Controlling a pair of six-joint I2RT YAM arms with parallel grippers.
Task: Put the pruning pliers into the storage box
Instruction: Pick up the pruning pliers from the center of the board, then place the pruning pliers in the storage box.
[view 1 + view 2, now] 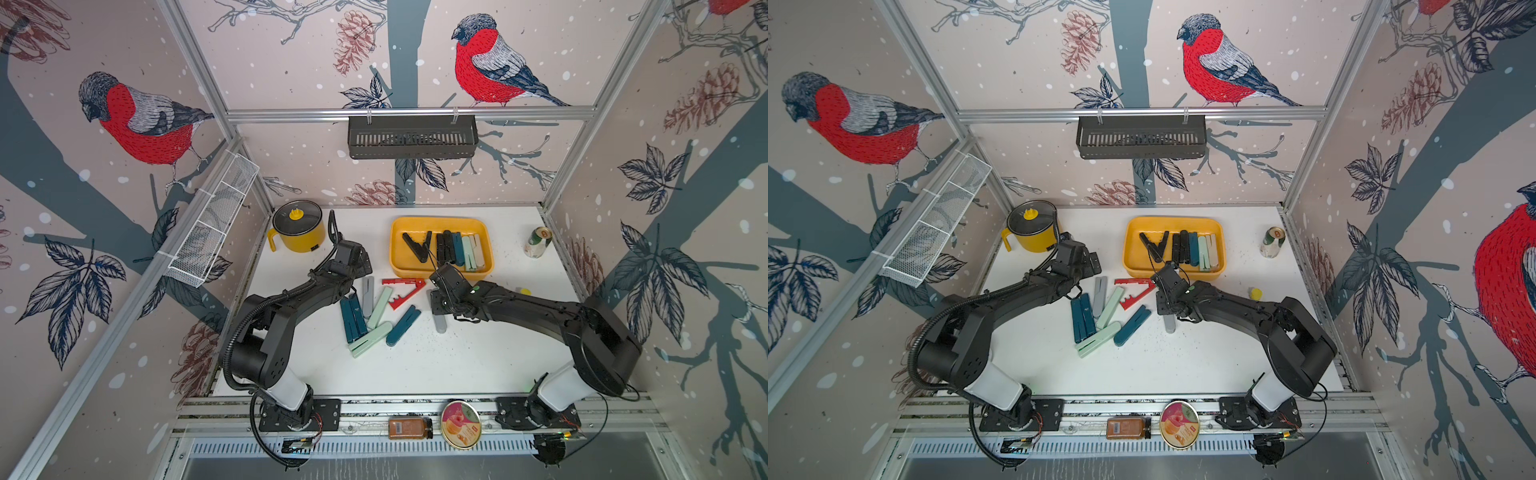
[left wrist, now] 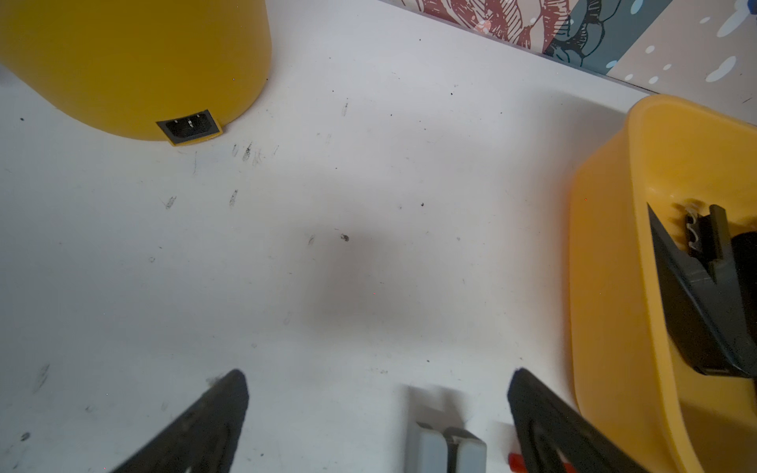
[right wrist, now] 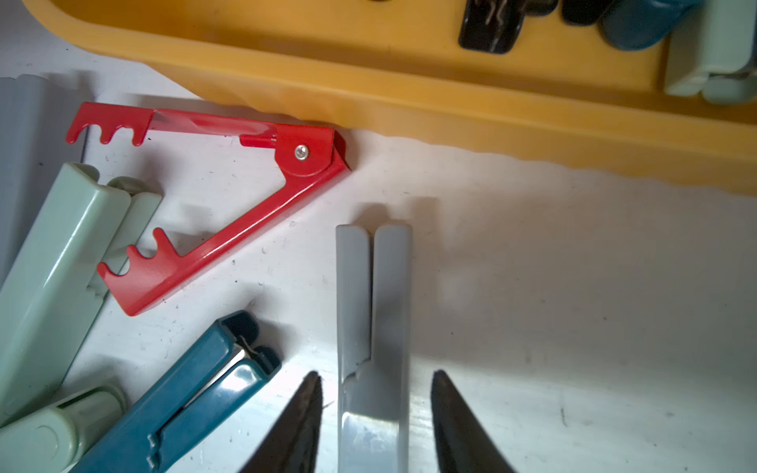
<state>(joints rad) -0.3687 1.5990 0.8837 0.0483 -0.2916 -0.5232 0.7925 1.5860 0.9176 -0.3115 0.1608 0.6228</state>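
Box (image 1: 400,254) at 12 o'clock of tabletop (image 1: 457,365), holding black, teal, mint, beige pliers (image 1: 458,248), left end effector (image 2: 377,373) wide, right end effector (image 3: 377,373) narrower, astride grey pliers (image 3: 372,286), not gripping

storage box (image 1: 393,249): behind pliers heap (image 1: 380,309) | pot (image 1: 297,239): left | can (image 1: 538,243): right

light: bright, even | shadows: soft | left hand (image 2: 377,376): seemingly blurred

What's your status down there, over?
Left gripper open, empty. Right gripper open, straddling grey pliers on table, near storage box. Red pliers close by, apart.
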